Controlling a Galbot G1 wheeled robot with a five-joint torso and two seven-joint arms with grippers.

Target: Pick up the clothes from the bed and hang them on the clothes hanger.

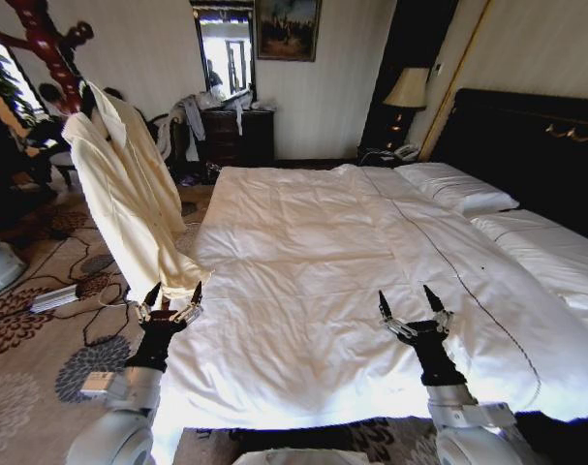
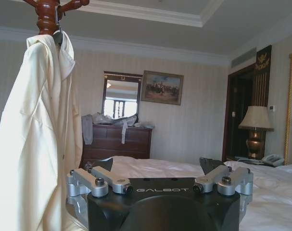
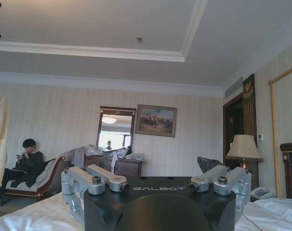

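Pale cream-yellow long-sleeved garment (image 1: 129, 189) hangs from the red-brown turned wooden coat stand (image 1: 44, 39), left of the white-duveted bed (image 1: 342, 281). Left wrist view alone shows its collar at the slim black hanger (image 2: 58, 36) under the stand's top. My left gripper (image 1: 170, 300) points forward, jaws open, just below the hem; my right gripper (image 1: 412, 308) rises open-jawed above the duvet.
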